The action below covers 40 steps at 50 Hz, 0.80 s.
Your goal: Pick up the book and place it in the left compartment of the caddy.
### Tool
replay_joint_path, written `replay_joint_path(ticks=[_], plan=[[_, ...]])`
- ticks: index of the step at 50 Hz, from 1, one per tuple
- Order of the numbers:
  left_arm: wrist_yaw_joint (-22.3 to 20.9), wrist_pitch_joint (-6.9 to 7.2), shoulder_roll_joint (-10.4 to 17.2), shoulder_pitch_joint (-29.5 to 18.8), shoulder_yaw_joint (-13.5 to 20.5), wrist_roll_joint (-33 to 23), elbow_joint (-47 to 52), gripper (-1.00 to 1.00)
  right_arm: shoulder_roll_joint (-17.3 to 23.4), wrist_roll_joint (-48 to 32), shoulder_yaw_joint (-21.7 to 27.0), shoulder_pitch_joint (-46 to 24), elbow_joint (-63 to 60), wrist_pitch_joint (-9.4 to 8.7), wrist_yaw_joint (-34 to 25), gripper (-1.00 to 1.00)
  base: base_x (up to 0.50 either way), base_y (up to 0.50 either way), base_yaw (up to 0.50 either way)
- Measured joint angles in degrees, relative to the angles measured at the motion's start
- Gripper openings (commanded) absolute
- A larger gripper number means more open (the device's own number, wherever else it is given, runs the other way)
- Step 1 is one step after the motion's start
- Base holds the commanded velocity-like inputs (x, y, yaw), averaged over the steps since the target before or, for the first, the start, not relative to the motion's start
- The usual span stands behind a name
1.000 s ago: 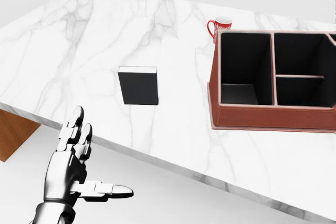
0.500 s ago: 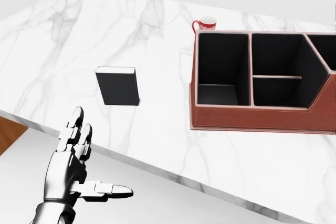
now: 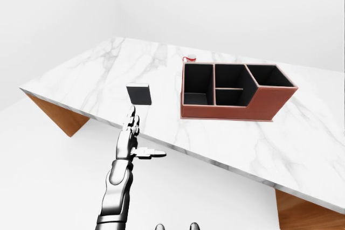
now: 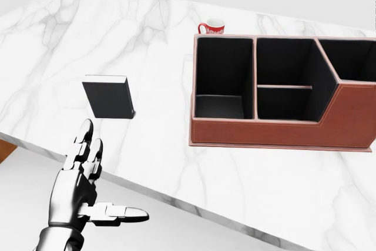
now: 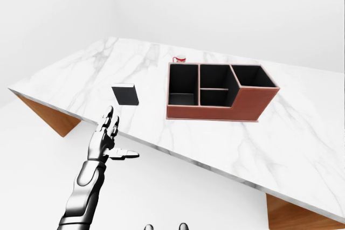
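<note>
View shift: my base moved, so book (image 4: pixel 108 99) and caddy (image 4: pixel 276 130) slid left in frame. Left robot hand (image 4: pixel 82 186) open, empty, short of book; approach unfinished.

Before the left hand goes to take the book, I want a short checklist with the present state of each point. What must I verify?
1. Left hand empty, fingers spread: ok.
2. Black rectangular book lies flat on the white marble table, nothing on it: ok.
3. Hand over the book: not ok; in the head view it is below the table's edge.
4. Left compartment of the brown leather caddy empty: ok.
5. Red and white mug clear of the path: ok; it stands above the caddy in the head view.
6. Right hand: cannot tell; not in view.
</note>
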State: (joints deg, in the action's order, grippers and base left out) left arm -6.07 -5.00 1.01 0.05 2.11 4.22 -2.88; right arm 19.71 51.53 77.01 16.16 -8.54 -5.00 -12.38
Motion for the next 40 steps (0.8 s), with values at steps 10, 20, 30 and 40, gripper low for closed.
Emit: replay_joint_path(ticks=[10, 20, 30, 40], plan=[[-0.04, 0.00, -0.02, 0.08, -0.07, -0.10, 0.12, 1.00, 0.00, 0.07, -0.06, 0.00, -0.07, 0.00, 0.06, 1.00, 0.08, -0.18, 0.00], [-0.09, 0.00, -0.09, -0.07, -0.11, -0.09, -0.15, 1.00, 0.06, 0.54, 0.18, 0.03, -0.30, 0.00, 0.26, 1.00, 0.05, -0.12, 0.00], [-0.02, 0.00, -0.03, -0.17, 0.01, -0.04, -0.41, 1.00, -0.01, 0.61, 0.26, 0.03, -0.43, 0.00, 0.41, 1.00, 0.00, 0.00, 0.00], [0.08, 0.00, 0.00, -0.09, 0.08, 0.05, -0.19, 1.00, 0.06, 0.28, 0.12, -0.02, 0.09, 0.00, 0.42, 1.00, 0.00, 0.00, 0.00]])
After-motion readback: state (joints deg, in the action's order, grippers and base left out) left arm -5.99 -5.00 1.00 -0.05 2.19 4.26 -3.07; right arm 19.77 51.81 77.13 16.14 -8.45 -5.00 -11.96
